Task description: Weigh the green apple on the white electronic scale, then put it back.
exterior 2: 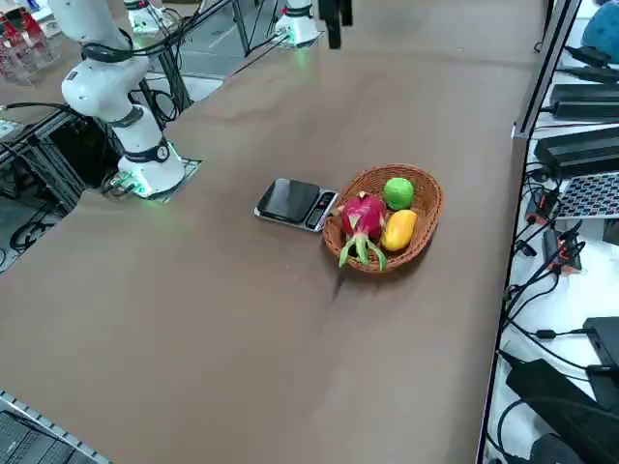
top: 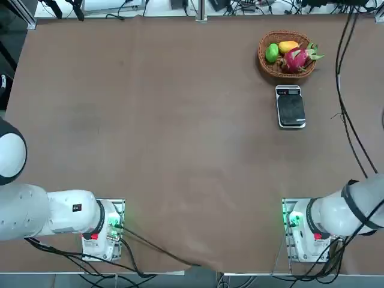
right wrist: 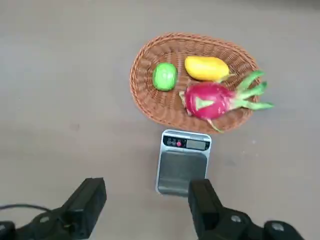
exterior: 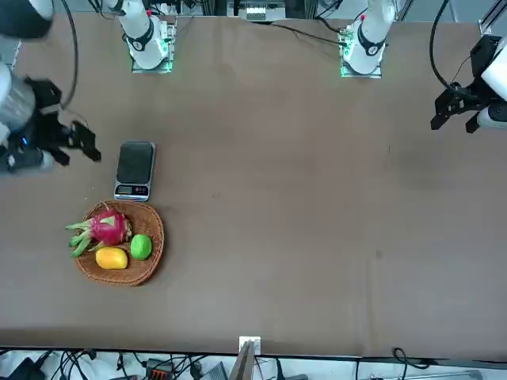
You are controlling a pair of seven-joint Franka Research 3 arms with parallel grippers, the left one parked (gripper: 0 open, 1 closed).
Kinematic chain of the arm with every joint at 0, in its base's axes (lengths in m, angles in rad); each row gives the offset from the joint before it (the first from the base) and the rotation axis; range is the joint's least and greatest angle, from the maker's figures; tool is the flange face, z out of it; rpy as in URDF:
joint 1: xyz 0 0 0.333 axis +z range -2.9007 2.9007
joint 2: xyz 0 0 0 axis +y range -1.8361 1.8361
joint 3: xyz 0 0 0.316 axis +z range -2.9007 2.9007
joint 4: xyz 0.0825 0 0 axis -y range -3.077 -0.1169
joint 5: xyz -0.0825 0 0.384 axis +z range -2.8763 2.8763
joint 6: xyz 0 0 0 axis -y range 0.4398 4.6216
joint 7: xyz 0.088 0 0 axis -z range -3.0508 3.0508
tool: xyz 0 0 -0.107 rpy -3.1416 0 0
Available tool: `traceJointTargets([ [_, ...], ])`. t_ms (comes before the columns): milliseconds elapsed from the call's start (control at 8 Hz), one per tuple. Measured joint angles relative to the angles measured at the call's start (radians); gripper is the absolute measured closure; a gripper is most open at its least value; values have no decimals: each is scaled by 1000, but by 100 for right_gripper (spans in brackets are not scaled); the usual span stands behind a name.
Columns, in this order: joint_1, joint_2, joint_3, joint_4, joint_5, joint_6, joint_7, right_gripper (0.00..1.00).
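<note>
right now the green apple sits in the wicker basket, next to the yellow fruit and the pink dragon fruit. the white electronic scale lies flat on the table just beside the basket, with nothing on it. in the wrist view the right gripper hangs up in the air with its two fingers spread wide and holding nothing. from the gripper, the apple is at about 12 o'clock, well apart, and the scale at 1 o'clock, nearer.

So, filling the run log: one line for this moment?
stage: pre-grasp | green apple: in basket | scale: empty | right gripper: open, above table beside scale
</note>
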Motion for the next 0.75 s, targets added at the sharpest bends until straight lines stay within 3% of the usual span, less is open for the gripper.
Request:
traceJointTargets([
  [375,-2,-136,-5,-101,-16,-17,14,0],
  [750,-3,-249,-5,-241,-20,38,20,0],
])
